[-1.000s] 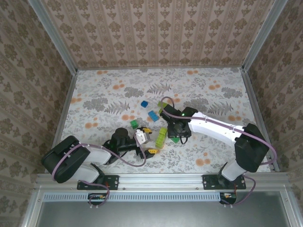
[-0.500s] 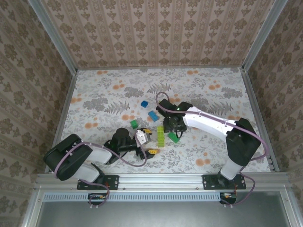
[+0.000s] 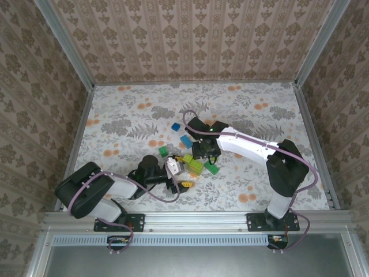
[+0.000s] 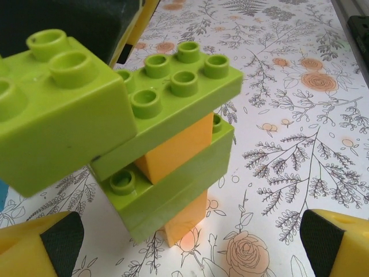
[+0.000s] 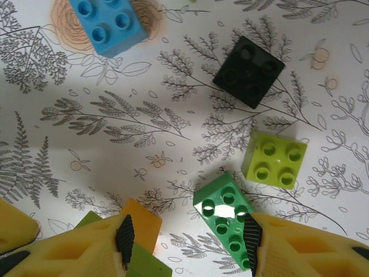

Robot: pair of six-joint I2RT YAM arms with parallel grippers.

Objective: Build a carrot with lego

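Yellow-tipped and spread wide, the left gripper sits at the bottom edge of its wrist view, jaws gripping nothing. It seems placed to brace or take the lego stack tilted just ahead, light green plates with orange bricks between. Further right, the right gripper hangs over the tabletop with jaws parted and empty. Its lower-left finger overlaps the stack's orange end, and a dark green brick lies between the pads. Above lie a blue brick, a black brick and a light green brick, all loose and probably unused.
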